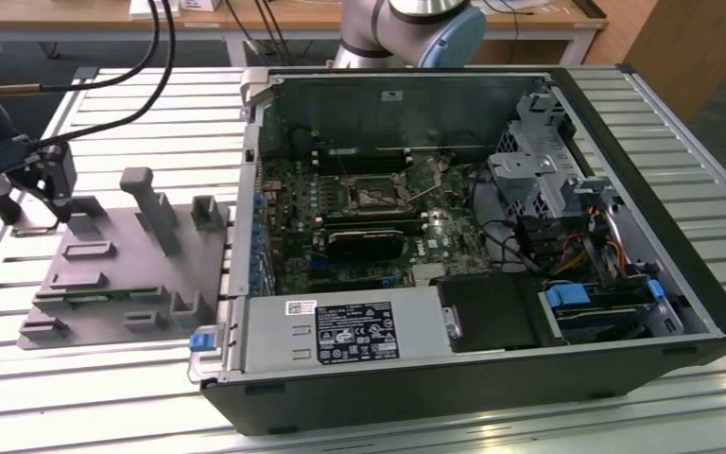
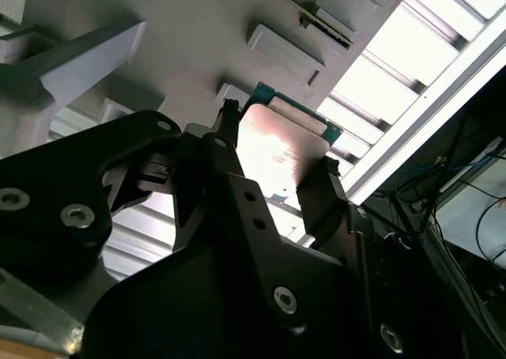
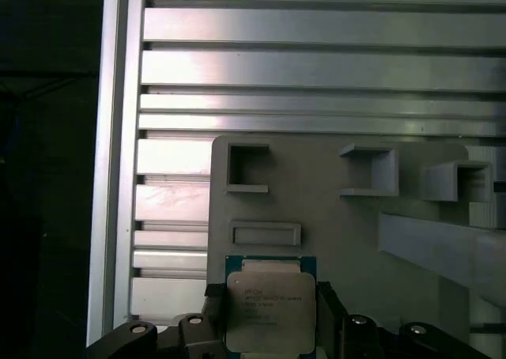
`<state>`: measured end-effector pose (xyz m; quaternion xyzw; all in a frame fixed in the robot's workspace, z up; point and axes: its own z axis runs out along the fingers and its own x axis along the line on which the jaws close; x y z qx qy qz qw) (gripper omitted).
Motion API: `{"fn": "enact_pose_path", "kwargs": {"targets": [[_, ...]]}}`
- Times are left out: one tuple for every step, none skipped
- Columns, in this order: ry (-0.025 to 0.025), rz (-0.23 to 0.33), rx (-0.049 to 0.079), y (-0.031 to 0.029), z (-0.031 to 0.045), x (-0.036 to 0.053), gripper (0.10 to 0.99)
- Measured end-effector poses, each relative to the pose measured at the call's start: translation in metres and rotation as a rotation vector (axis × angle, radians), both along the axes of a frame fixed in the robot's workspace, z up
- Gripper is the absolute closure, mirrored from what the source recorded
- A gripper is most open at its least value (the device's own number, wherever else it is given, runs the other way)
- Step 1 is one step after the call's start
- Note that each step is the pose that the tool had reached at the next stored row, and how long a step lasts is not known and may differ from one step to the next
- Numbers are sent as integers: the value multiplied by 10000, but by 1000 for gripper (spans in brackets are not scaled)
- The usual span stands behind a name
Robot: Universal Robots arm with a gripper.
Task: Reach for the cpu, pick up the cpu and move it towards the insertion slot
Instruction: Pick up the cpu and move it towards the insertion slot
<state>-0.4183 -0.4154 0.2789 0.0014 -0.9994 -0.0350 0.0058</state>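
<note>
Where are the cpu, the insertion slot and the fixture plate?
cpu (image 3: 270, 311), first wrist view, centre of its metal top.
insertion slot (image 1: 373, 195), exterior view, dark middle of the socket.
fixture plate (image 3: 340, 240), first wrist view, bare flat face.

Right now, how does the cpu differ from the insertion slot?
Place: the cpu sits over the grey fixture plate, between the hand's fingers; the insertion slot lies inside the open computer case. Look: the cpu is a silver-grey square with a teal rim; the insertion slot is a dark square in a metal frame. State: the hand grips the cpu; the hand is away from the insertion slot. Both are small squares.
</note>
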Motion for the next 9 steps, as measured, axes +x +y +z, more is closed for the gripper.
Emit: {"fn": "enact_pose_path", "kwargs": {"targets": [[1,0,-1,0,9,0,541],[1,0,0,0,19,0,541],[1,0,0,0,30,0,541],[0,0,0,0,40,0,541],[0,0,0,0,53,0,541],[0,0,0,0,64,0,541],[0,0,0,0,76,0,541],[0,0,0,0,85,0,541],[1,0,0,0,93,0,541]]}}
